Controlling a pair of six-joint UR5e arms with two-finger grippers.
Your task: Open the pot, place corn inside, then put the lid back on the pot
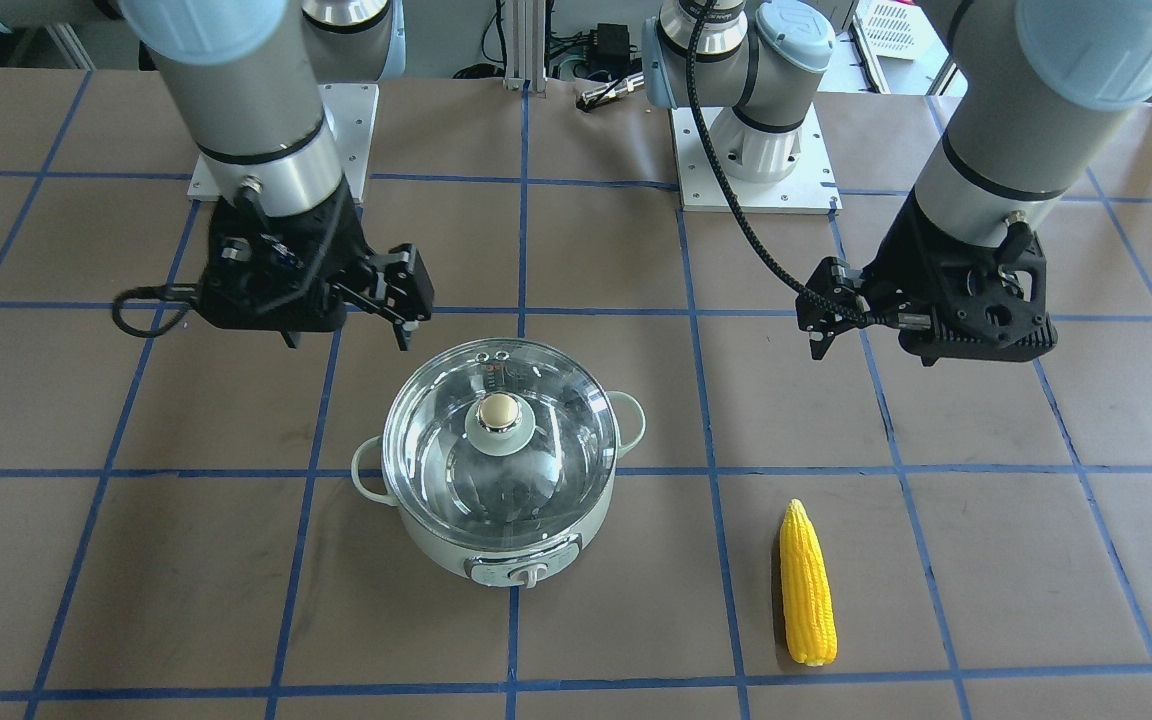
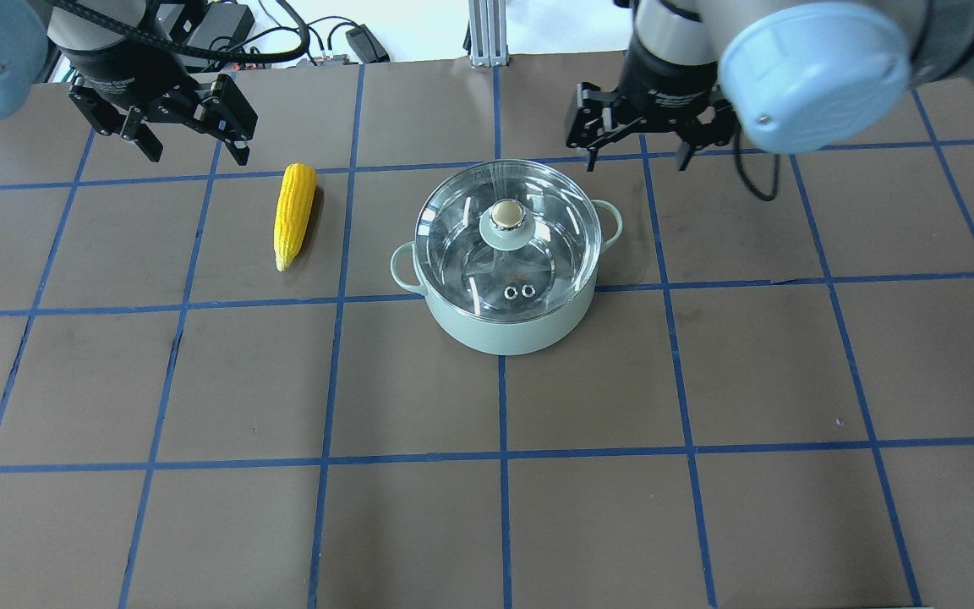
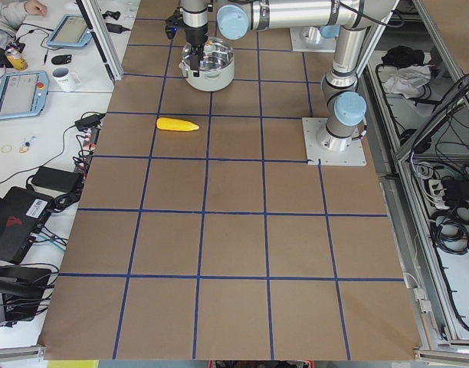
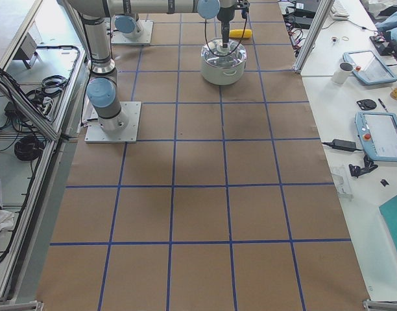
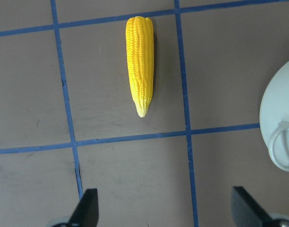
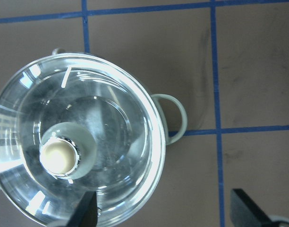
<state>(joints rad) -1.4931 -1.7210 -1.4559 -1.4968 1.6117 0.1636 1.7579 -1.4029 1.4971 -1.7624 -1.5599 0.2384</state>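
I see the pot [image 2: 504, 331] at mid-worktop [image 2: 707, 381], with the lid [image 2: 550, 249] seated on it, knob up. In my overhead view the corn [image 2: 294, 216] lies flat at the pot's 9 o'clock, well apart, tip toward 6. My left fingers [image 2: 232, 118] hang spread wide and empty at the corn's 10 o'clock. My right fingers [image 2: 582, 127], likewise spread and empty, hover between the pot's 1 and 2 o'clock.
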